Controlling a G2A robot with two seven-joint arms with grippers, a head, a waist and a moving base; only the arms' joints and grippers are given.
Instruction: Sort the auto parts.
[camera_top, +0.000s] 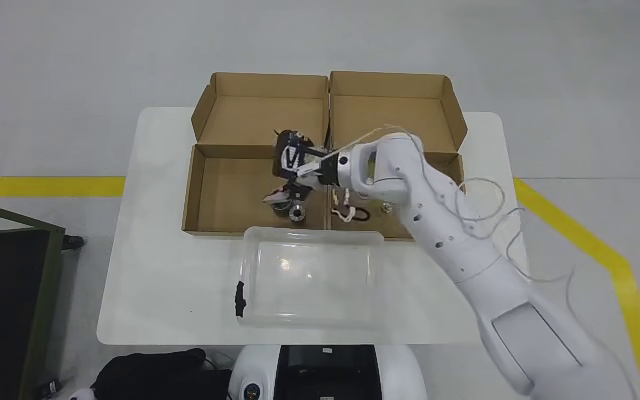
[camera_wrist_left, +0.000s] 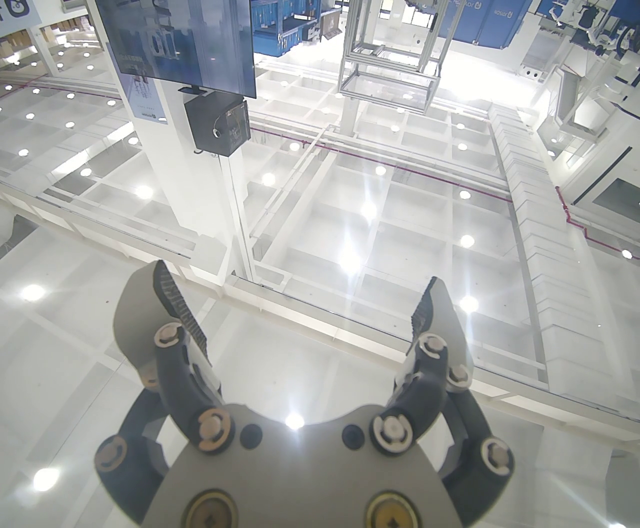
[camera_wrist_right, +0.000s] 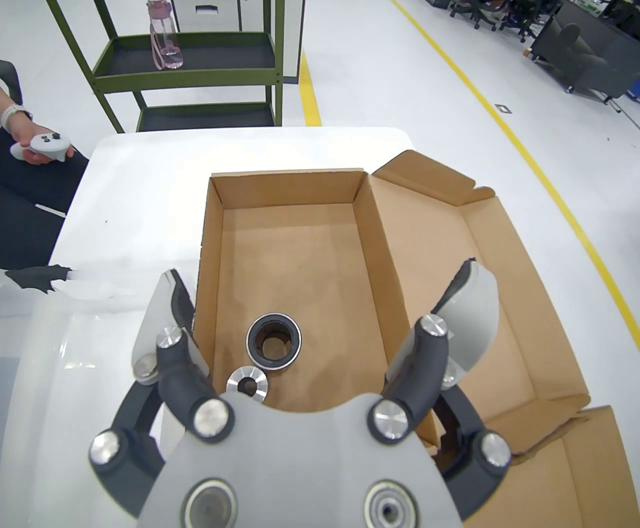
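Right claw (camera_wrist_right: 320, 280) spread, empty, over cardboard box (camera_wrist_right: 285, 187). Bearing ring (camera_wrist_right: 274, 341), steel bushing (camera_wrist_right: 246, 384) on box floor, centre of top view. Likely heavy, rigid, slick; pinch ring across outer rim. Left claw (camera_wrist_left: 295, 277) spread.

Two parts sit on the floor of the open cardboard box (camera_wrist_right: 300, 240). The black ring (camera_wrist_right: 273, 341) has a bright metal rim and lies flat, bore facing up. Just beside it is a smaller silver disc (camera_wrist_right: 246, 383), also flat with its centre hole up, close to one side wall.
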